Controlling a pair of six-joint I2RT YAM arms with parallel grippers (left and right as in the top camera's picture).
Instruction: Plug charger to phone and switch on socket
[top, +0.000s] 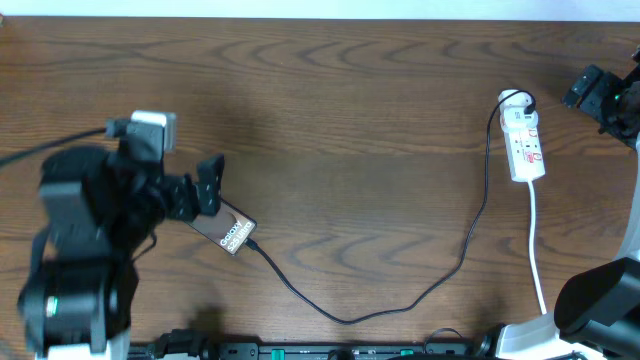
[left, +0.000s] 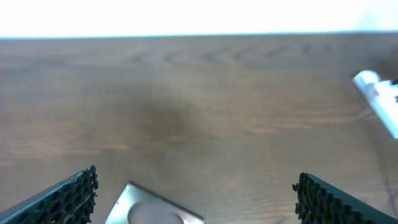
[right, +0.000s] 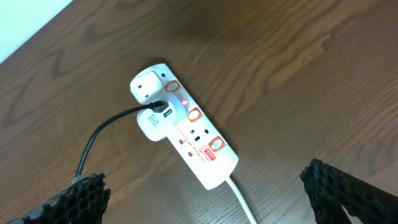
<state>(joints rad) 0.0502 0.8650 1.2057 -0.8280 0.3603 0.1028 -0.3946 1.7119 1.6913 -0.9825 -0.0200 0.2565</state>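
Ribbed black fingers (left: 74, 196) of the left gripper (left: 196, 177) fill the bottom corners of the left wrist view, its jaws standing wide apart. One end of the phone (left: 155, 211) shows low between them, glossy and pale there, and neither finger touches it. From overhead, the left gripper (top: 205, 185) hangs over the phone's upper left end. The phone (top: 227, 230) lies flat and slantwise on the brown wooden surface (top: 350, 100) at the left, with its white lettering facing up.

At the phone's lower right end sits the tip of the charger (top: 350, 318). I cannot tell whether it is pushed fully in. Its thin black cable dips toward the near edge, then climbs to the socket (top: 524, 145) at the far right.

On the right wrist view the charger's white plug (right: 152, 121) sits in the socket (right: 186, 127), and a small reddish light glows beside it. The socket's white cord (top: 535, 250) runs toward the near edge. The right gripper (right: 204, 177) hovers above the socket with its jaws spread wide and nothing held
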